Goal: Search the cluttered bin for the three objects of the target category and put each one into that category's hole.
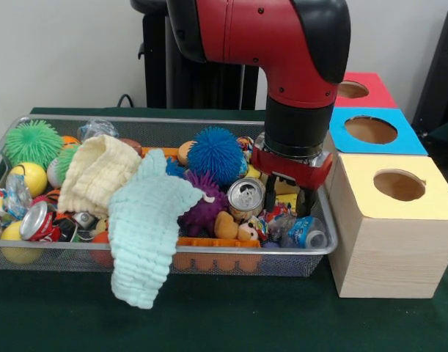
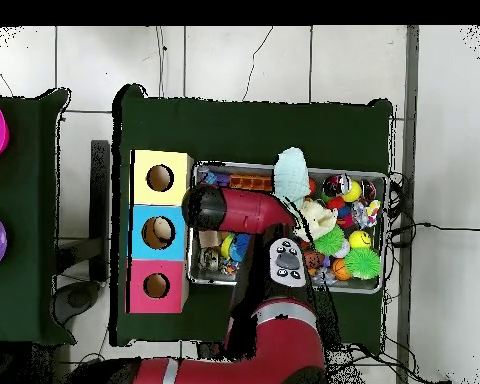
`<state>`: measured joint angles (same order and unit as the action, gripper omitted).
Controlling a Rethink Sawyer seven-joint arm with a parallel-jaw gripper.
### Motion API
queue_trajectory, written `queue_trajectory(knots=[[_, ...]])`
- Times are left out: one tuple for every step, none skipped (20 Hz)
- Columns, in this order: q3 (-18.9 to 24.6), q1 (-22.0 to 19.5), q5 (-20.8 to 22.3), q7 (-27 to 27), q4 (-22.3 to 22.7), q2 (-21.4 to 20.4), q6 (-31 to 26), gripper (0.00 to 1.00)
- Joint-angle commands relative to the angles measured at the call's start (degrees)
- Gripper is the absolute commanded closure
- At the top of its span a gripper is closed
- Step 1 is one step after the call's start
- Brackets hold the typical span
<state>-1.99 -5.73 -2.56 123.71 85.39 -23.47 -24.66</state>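
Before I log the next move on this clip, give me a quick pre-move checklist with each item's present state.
1. Pincer down inside the bin, at its end nearest the boxes: ok.
2. Pincer open: ok, two fingers hang apart.
3. Pincer empty: ok; clutter sits right behind the tips.
4. Hole in the yellow-topped box unobstructed: ok.
5. Clear path from bin to hole: ok, box stands right beside the bin rim.
6. Mint cloth contained: not ok, it drapes over the front rim.
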Motion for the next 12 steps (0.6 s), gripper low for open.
queue_trajectory(knots=[[9.14,-0.22,2.39,-5.66,-2.44,-3.12,-9.0,0.0],[8.66,-0.16,2.85,-5.4,-2.66,-2.88,-9.0,0.0],[8.55,-0.27,3.13,-5.21,-2.65,-2.71,-8.89,0.0],[8.32,-0.37,3.46,-4.96,-2.71,-2.27,-8.54,0.0],[8.29,-0.48,3.75,-4.83,-2.63,-2.13,-8.18,0.0],[8.2,-0.48,3.97,-4.54,-2.55,-1.99,-7.81,0.0],[8.16,-0.45,4.13,-4.3,-2.43,-2.03,-7.64,0.0],[8.01,-0.33,4.3,-4.07,-2.29,-2.3,-7.73,0.0],[7.95,-0.27,4.44,-3.95,-2.27,-2.45,-7.85,0.0],[7.83,-0.18,4.59,-3.89,-2.4,-2.54,-8.12,0.0],[7.87,-0.21,4.68,-3.86,-2.4,-2.52,-8.1,0.0],[7.84,-0.2,4.79,-3.79,-2.53,-2.35,-7.96,0.0]])
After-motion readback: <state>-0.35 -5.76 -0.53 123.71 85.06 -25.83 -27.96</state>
